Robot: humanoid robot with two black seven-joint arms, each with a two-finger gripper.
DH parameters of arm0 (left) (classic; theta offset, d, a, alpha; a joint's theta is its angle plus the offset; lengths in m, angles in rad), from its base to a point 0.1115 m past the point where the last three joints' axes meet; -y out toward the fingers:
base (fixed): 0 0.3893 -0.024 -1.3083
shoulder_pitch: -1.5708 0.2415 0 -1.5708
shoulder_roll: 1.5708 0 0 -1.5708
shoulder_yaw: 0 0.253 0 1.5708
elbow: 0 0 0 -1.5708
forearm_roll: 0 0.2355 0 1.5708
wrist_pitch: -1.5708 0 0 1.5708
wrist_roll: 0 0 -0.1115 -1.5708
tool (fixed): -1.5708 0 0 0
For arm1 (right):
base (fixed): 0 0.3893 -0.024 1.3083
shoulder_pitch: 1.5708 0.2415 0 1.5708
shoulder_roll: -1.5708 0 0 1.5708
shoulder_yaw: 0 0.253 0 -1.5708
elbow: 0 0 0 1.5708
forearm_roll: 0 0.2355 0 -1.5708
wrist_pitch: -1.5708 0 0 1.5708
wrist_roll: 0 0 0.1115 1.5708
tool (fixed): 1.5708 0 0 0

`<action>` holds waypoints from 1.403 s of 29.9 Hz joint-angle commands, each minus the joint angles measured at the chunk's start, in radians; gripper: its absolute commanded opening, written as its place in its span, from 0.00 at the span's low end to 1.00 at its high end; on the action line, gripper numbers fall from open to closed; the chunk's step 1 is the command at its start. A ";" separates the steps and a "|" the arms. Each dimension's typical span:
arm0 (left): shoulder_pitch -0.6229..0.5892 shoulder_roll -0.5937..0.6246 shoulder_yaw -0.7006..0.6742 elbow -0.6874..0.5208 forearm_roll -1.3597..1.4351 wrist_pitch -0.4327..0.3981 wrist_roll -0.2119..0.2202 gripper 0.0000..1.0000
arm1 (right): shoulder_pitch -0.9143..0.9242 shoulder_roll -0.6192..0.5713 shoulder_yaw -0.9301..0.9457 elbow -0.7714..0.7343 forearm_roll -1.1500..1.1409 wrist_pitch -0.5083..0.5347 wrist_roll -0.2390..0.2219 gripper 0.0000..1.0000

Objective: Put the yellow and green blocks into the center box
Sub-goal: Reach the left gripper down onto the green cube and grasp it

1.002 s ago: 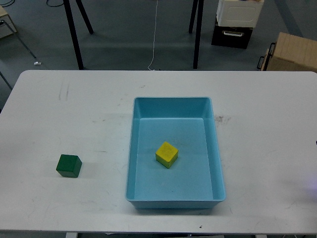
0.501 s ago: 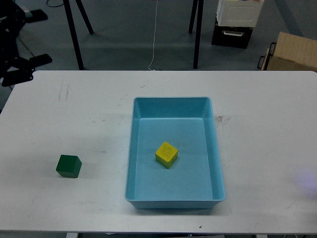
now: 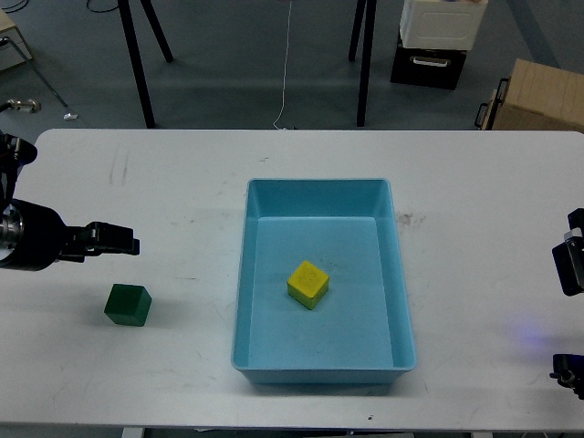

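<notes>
A green block [image 3: 127,305] sits on the white table [image 3: 164,192] at the left. A yellow block [image 3: 307,284] lies inside the light blue box [image 3: 319,370] at the table's centre. My left gripper [image 3: 119,240] comes in from the left edge and hovers just above and to the left of the green block, apart from it. Its two dark fingers point right, look slightly parted and hold nothing. Dark parts of my right arm [image 3: 568,265] show at the right edge. Its fingers cannot be told apart.
Black stand legs [image 3: 137,64], a white-and-black cabinet [image 3: 438,36] and a cardboard box [image 3: 538,96] stand on the floor beyond the table's far edge.
My left arm has swung down from the far left corner to just above the green block. Parts of my right arm have come in at the right edge. The blocks have not moved.
</notes>
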 commanded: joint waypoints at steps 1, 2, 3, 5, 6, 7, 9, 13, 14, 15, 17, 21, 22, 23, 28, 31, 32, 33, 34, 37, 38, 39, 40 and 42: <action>-0.055 -0.132 0.097 0.063 0.004 0.000 -0.005 1.00 | -0.008 0.000 0.002 -0.003 0.000 0.001 -0.001 1.00; -0.065 -0.161 0.100 0.080 0.004 0.000 -0.008 1.00 | -0.011 0.000 0.002 -0.003 0.000 0.001 -0.001 1.00; -0.069 -0.178 0.102 0.089 0.004 0.000 -0.010 1.00 | -0.011 0.000 0.004 -0.003 0.000 0.001 -0.001 1.00; -0.071 -0.221 0.114 0.107 0.004 0.000 -0.010 1.00 | -0.011 0.000 0.005 -0.003 -0.001 0.003 -0.001 1.00; -0.071 -0.241 0.129 0.117 0.004 0.000 -0.010 1.00 | -0.011 0.000 0.007 -0.004 -0.002 0.003 -0.001 1.00; -0.069 -0.261 0.147 0.124 0.004 0.000 -0.010 1.00 | -0.011 0.000 0.008 -0.004 -0.002 0.003 -0.001 1.00; -0.063 -0.287 0.170 0.141 0.004 0.000 -0.011 1.00 | -0.011 0.000 0.010 -0.004 -0.002 0.003 -0.001 1.00; -0.049 -0.291 0.169 0.153 0.004 0.000 -0.013 1.00 | -0.011 0.000 0.007 -0.021 -0.002 0.003 -0.001 1.00; -0.046 -0.293 0.169 0.160 0.003 0.000 -0.013 1.00 | -0.011 0.000 0.004 -0.024 -0.002 0.004 -0.001 1.00; -0.045 -0.296 0.169 0.163 0.004 0.000 -0.014 1.00 | -0.011 0.000 0.002 -0.024 -0.003 0.007 -0.001 1.00; -0.040 -0.307 0.169 0.166 0.004 0.001 -0.014 1.00 | -0.011 0.000 -0.001 -0.018 -0.003 0.010 -0.001 1.00; -0.028 -0.317 0.169 0.193 0.004 0.001 -0.014 0.99 | -0.011 0.000 0.001 -0.018 -0.003 0.010 -0.001 1.00; -0.020 -0.321 0.167 0.196 0.004 0.001 -0.013 0.99 | -0.011 0.000 0.002 -0.018 -0.003 0.010 -0.001 1.00; -0.011 -0.322 0.167 0.201 0.004 0.001 -0.013 0.99 | -0.011 0.000 0.002 -0.018 -0.003 0.010 -0.001 1.00; 0.018 -0.321 0.166 0.210 0.004 0.001 -0.013 0.99 | -0.019 -0.003 0.002 -0.017 -0.003 0.012 -0.001 1.00; 0.018 -0.307 0.166 0.210 0.004 0.001 -0.011 0.99 | -0.027 -0.006 0.001 -0.017 -0.003 0.027 -0.001 1.00; 0.020 -0.304 0.166 0.209 0.004 0.001 -0.011 0.99 | -0.027 -0.006 0.001 -0.017 -0.003 0.030 -0.001 1.00; 0.020 -0.301 0.166 0.207 0.004 0.001 -0.011 0.99 | -0.027 -0.006 0.001 -0.017 -0.003 0.032 -0.001 1.00; 0.020 -0.299 0.166 0.207 0.004 0.001 -0.011 0.99 | -0.027 -0.006 0.001 -0.018 -0.003 0.032 -0.001 1.00; 0.033 -0.301 0.164 0.207 0.006 0.004 -0.005 0.90 | -0.027 -0.006 -0.002 -0.018 -0.003 0.032 -0.001 1.00; 0.037 -0.301 0.164 0.209 0.006 0.004 -0.002 0.87 | -0.027 -0.006 -0.002 -0.018 -0.003 0.032 -0.001 1.00; 0.040 -0.302 0.164 0.209 0.006 0.004 0.000 0.85 | -0.027 -0.006 -0.002 -0.018 -0.003 0.032 -0.001 1.00; 0.044 -0.302 0.163 0.209 0.006 0.004 0.000 0.81 | -0.028 -0.008 -0.002 -0.018 -0.003 0.032 -0.001 1.00; 0.049 -0.302 0.163 0.209 0.009 0.004 0.004 0.75 | -0.031 -0.014 -0.001 -0.018 -0.005 0.032 -0.001 1.00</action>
